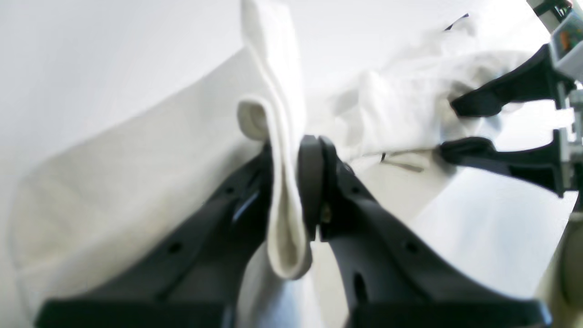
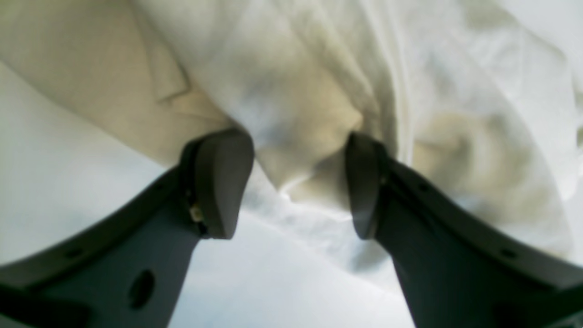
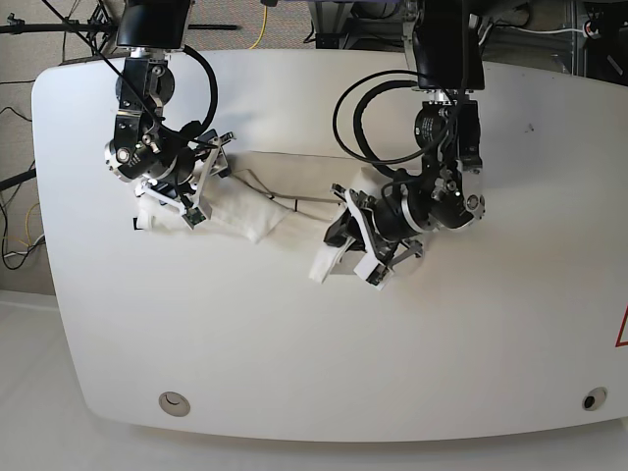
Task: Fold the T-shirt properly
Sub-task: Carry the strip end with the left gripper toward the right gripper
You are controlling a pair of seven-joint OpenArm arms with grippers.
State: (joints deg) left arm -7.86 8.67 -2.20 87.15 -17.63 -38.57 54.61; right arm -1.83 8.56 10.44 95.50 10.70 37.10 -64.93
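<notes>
T-shirt [image 1: 136,182] fills the left wrist view, a pale sheet sloping across the left of the frame, and the left hand [image 1: 291,182] at centre is clenched on a doubled fold of its cloth that hangs between the pads. At the right edge, the other hand's two black fingers stand apart over bunched fabric.

Over to the right wrist view: the right hand [image 2: 296,182] is released, jaws wide, with a rumpled lump of the T-shirt [image 2: 296,114] sitting between the pads but not pinched.

Base view now: the T-shirt [image 3: 245,211] lies stretched in a crumpled band across the middle of the white counter [image 3: 314,334], left hand [image 3: 363,245] at centre lifting one end, right hand [image 3: 191,191] at upper left over the other. My read: well under way, shirt already folded into a long narrow band, print not showing, one end now being folded over.
</notes>
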